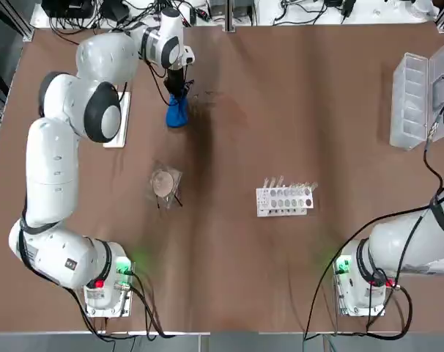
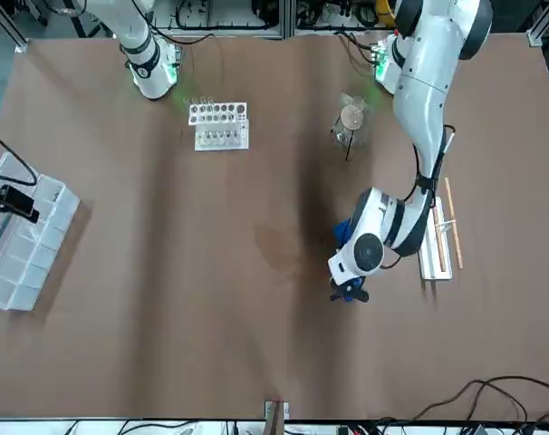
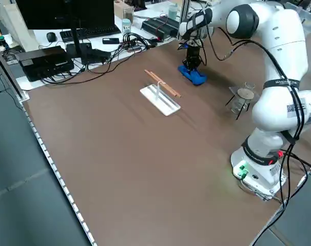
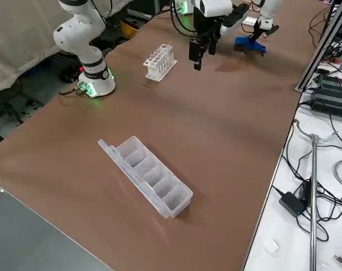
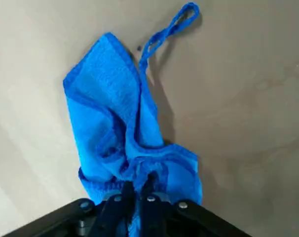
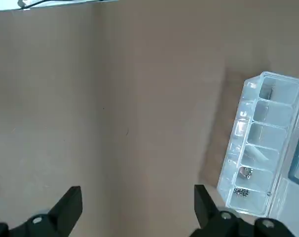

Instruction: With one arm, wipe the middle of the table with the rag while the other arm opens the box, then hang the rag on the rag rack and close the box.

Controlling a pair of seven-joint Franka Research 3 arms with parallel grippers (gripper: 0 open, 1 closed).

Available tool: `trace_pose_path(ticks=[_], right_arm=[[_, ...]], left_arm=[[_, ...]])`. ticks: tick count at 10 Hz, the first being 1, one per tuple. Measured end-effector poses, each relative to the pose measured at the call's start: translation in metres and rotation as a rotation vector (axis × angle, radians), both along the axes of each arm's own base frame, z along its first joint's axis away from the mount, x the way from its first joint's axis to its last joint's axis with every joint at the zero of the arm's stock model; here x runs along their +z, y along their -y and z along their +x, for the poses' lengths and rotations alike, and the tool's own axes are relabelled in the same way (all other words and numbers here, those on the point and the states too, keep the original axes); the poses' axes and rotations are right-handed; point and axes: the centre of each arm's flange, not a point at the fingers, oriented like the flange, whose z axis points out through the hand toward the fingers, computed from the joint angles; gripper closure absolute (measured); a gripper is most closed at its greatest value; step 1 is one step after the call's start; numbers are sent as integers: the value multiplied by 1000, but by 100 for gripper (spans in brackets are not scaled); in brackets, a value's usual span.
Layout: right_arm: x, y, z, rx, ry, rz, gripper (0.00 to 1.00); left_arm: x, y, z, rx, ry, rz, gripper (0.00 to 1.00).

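My left gripper (image 1: 177, 86) is shut on the top of the bright blue rag (image 1: 177, 112), at the far left part of the brown table (image 1: 229, 257). The rag (image 5: 120, 123) hangs from the fingers with its lower end resting on the tabletop, and a thin loop trails off one corner. The rag rack (image 3: 161, 96), a white base with wooden rods, lies just to the left of it. The translucent box (image 4: 149, 175) sits at the far right with its lid open and its compartments showing. My right gripper (image 4: 199, 51) hovers open near the box (image 6: 262, 150), holding nothing.
A white test-tube rack (image 1: 284, 199) stands right of centre. A clear jar with a tan lid lies left of centre, nearer the bases than the rag. Cables and electronics (image 3: 68, 48) crowd the far edge.
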Motion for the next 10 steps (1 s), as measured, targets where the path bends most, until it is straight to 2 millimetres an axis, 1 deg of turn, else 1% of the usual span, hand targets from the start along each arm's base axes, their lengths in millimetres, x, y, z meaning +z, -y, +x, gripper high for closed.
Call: trace_pose_path(ticks=[2, 3, 4, 5, 6, 7, 8, 9, 10], right_arm=[[-2, 1, 0, -2, -4, 0, 0], [-3, 3, 0, -5, -6, 0, 0], [-4, 4, -1, -6, -7, 0, 0], [-4, 4, -1, -7, -8, 0, 0], [-4, 4, -1, -7, -8, 0, 0], [-4, 4, -1, -6, -8, 0, 0], [-4, 4, 0, -6, -8, 0, 0], [-4, 4, 0, -6, -8, -1, 0], [-4, 3, 0, -5, -8, 0, 0]], left_arm=[[1, -11, 4, 6, -3, 2, 92], [6, -18, 6, 14, -9, 9, 92], [23, -23, 10, 20, -1, 10, 92], [54, -25, 15, 26, 29, 2, 92], [95, -31, 18, 34, 61, -4, 92], [136, -47, 22, 64, 84, -6, 92], [171, -75, 27, 107, 102, -7, 92], [197, -110, 29, 154, 100, -1, 92], [213, -143, 29, 198, 80, 10, 92]])
